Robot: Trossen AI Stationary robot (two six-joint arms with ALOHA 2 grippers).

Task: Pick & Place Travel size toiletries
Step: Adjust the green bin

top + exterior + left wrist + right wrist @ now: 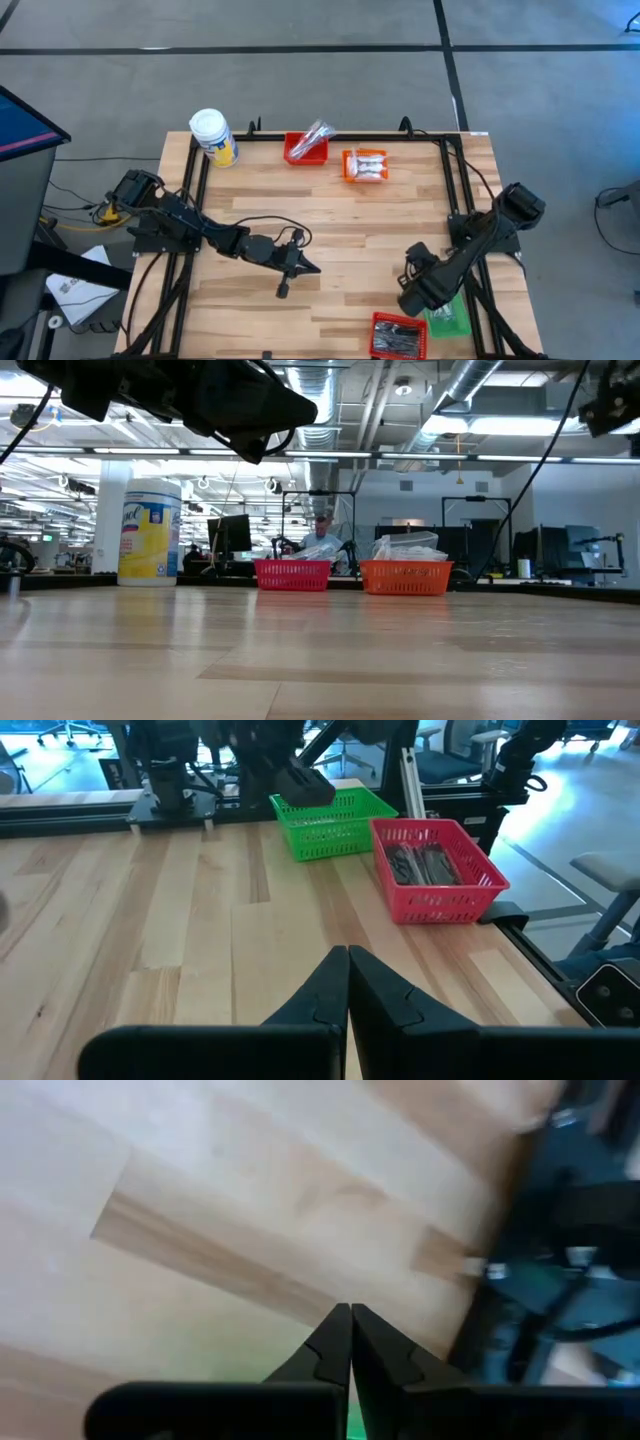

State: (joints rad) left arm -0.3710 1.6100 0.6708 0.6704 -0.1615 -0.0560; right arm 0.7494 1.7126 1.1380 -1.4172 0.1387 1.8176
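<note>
Silver-grey sticks [398, 335] lie in a red basket [435, 865] at the table's near edge, right of the middle. Clear-wrapped pieces [316, 133] stick up out of a red basket [305, 150] at the far edge. White packets [366, 165] fill the orange basket [405, 575] beside it. My left gripper [312, 267] is shut and empty above the table's middle [348, 958]. My right gripper [408, 300] is shut and empty [350, 1315], over bare wood by the green basket [447, 315].
A white-lidded yellow jar [213, 135] stands at the far left corner. The green basket [328, 820] sits under my right arm, next to the near red basket. A black rail frame [450, 190] runs along the table's edges. Bare wood lies between the near and far baskets.
</note>
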